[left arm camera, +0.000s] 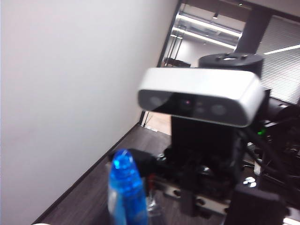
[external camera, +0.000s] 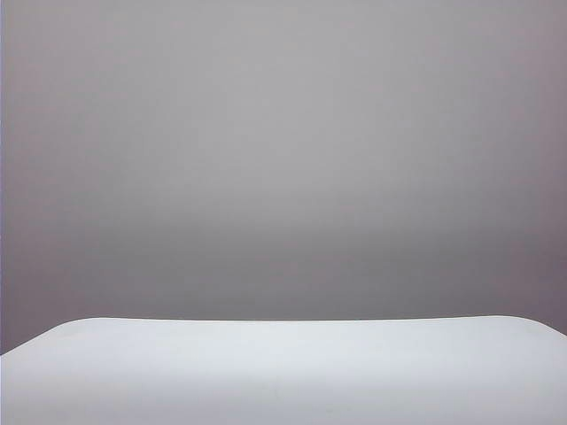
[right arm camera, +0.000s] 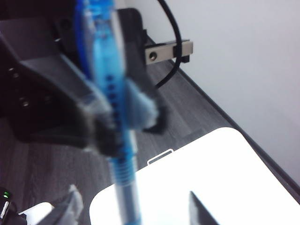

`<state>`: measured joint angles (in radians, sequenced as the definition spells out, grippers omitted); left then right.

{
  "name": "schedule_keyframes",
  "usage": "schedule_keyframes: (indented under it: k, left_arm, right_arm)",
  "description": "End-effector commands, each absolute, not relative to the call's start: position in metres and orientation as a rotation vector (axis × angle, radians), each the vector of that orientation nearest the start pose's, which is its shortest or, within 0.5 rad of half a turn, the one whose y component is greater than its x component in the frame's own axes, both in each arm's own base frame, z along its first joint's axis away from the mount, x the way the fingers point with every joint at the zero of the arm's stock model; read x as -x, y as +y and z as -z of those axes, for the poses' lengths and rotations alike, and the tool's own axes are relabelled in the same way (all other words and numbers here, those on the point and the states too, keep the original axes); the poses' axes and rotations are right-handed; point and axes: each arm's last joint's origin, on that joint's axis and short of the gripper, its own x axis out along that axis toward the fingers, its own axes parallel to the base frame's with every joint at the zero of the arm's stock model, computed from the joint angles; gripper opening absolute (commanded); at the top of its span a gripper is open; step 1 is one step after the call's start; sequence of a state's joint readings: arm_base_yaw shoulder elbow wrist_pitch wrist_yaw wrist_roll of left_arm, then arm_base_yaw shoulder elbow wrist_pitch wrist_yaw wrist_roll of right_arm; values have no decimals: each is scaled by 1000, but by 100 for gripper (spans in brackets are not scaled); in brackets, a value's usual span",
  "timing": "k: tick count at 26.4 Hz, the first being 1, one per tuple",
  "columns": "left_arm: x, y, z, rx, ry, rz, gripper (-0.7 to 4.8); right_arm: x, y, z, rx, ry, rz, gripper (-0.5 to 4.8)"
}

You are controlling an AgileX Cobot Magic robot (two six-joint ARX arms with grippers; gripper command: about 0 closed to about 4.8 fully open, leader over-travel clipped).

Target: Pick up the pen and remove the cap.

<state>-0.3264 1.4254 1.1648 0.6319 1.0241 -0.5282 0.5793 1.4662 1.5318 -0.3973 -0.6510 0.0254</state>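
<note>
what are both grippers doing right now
left gripper: closed on the pen, seen in the right wrist view.
right gripper: open, fingers either side of the pen, not gripping it.

table [external camera: 283, 372]: plain white, no pattern, along the lower edge of the exterior frame
wall [external camera: 283, 159]: flat pale grey, upper part of the exterior frame
cap [left arm camera: 124, 185]: bright blue rounded end over clear plastic, lower left of the left wrist frame
pen [right arm camera: 117, 145]: clear barrel, blue core, row of dark dots and blue ribs, centre of the right wrist frame
left gripper [right arm camera: 101, 122]: black, blurred, around the pen
right gripper [right arm camera: 133, 213]: dark fingertips at the lower edge
camera bar [left arm camera: 199, 96]: silver shell, black face
floor [right arm camera: 187, 108]: dark grey wood grain
</note>
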Motion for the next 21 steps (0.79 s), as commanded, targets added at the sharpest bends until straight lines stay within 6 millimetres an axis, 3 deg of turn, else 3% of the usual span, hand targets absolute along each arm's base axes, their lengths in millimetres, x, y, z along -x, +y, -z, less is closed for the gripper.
schedule_keyframes:
  k: [1, 7, 10, 11, 12, 14, 21]
  left_arm:
    - [-282, -123, -396, 286, -58, 1438, -6]
    - [-281, -123, -397, 280, -45, 1479, -6]
    - [-281, -123, -397, 281, -45, 1477, -6]
    - [-281, -123, -397, 282, -46, 1474, -6]
    - [-281, -123, -397, 282, -46, 1474, -6]
    - [-281, -123, -396, 284, -42, 1473, -6]
    - [-286, -124, -390, 303, -2, 1461, -6]
  right_arm:
    - [-260, 193, -413, -39, 346, -1251, 262]
    - [-267, 198, -407, -45, 355, -1281, 256]
    - [-267, 198, -407, -45, 344, -1284, 198]
    - [-267, 198, -408, -45, 342, -1286, 160]
    - [-267, 198, -407, -45, 343, -1287, 76]
    - [-267, 198, -407, -45, 342, -1289, -8]
    - [-265, 198, -407, -53, 358, -1328, -6]
